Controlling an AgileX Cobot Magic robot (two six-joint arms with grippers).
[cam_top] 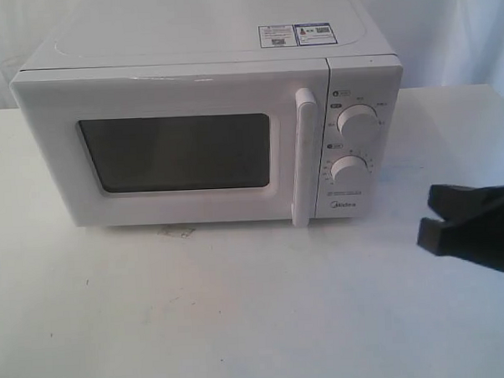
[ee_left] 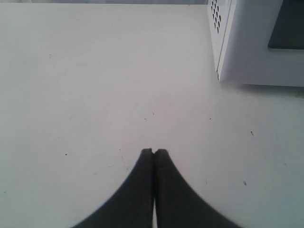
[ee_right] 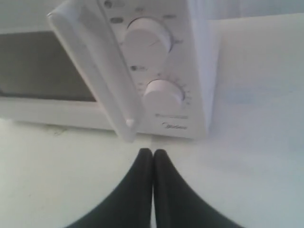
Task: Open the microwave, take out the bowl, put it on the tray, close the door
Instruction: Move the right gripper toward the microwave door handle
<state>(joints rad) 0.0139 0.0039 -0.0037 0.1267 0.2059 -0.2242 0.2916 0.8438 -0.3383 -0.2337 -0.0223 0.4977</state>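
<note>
The white microwave (cam_top: pixel 204 57) stands at the back of the table with its door (cam_top: pixel 58 156) closed, and its dark window (cam_top: pixel 179 152) lets nothing inside be seen. A tall white bar handle (cam_top: pixel 305 157) runs down the door's right side. The bowl is hidden and the tray is out of view. My right gripper (cam_top: pixel 427 219) is well above the table to the right of the microwave, shut and empty. In the right wrist view it (ee_right: pixel 153 152) points at the foot of the handle (ee_right: pixel 102 71). My left gripper (ee_left: pixel 153 152) is shut and empty over bare table beside the microwave's vented side (ee_left: pixel 216 28).
Two round white knobs (cam_top: pixel 358 119) (cam_top: pixel 350 169) sit on the control panel to the right of the handle. Stickers (cam_top: pixel 298 35) lie on the microwave's top. The white table (cam_top: pixel 240 307) stretches in front, backed by a white curtain.
</note>
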